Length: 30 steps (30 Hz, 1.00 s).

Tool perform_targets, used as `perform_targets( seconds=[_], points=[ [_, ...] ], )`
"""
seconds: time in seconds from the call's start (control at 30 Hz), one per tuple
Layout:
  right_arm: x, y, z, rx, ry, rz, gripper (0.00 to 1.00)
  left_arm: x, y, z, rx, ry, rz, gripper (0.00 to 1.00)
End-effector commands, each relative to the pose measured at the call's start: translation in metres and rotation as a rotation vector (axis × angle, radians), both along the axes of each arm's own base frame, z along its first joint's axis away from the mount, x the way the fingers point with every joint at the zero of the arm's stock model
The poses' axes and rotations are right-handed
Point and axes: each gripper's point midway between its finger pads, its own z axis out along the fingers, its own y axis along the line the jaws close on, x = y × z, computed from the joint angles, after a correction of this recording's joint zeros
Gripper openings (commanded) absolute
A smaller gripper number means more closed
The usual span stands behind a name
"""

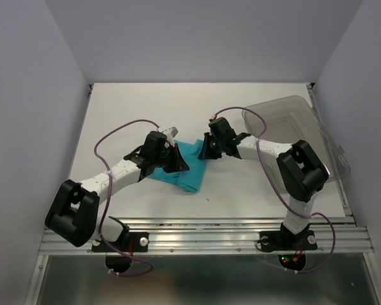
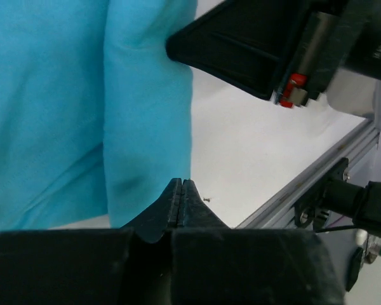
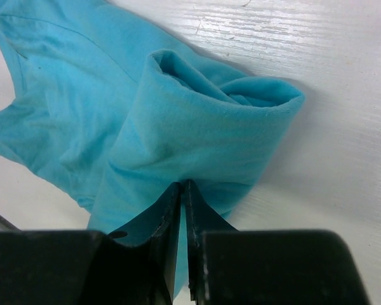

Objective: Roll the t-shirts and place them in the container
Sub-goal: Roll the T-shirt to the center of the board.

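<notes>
The plain teal short-sleeved t-shirt of thin fabric (image 1: 192, 166) lies bunched mid-tabletop between the two arms, its visible folded edge running roughly from far to near, slightly tilted; the left arm hides part of it. The right wrist view alone shows a loose roll with an open end, the right pincer (image 3: 184, 190) just opening at its cloth. The left wrist view shows the left pincer (image 2: 181, 187) together, its tips at the fold's edge; whether cloth is caught I cannot tell. The white tabletop (image 1: 241, 197) also carries a clear grey-tinted plastic bin (image 1: 305, 121), beneath pale lavender walls (image 1: 197, 38).
</notes>
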Motion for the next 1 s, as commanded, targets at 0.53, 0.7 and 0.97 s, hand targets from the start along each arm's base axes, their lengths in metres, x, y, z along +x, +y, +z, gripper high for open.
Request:
perform_targets(
  seconds=[0.53, 0.7, 0.97],
  points=[
    [0.053, 0.019, -0.011, -0.092, -0.059, 0.013, 0.14, -0.01, 0.021, -0.07, 0.123, 0.1, 0.06, 0.0],
    [0.054, 0.016, -0.03, -0.125, -0.036, 0.013, 0.14, -0.004, 0.02, -0.046, 0.119, 0.048, 0.048, 0.0],
    [0.061, 0.002, 0.035, -0.108, -0.154, -0.028, 0.16, 0.005, 0.041, 0.004, 0.284, -0.094, 0.129, 0.09]
  ],
)
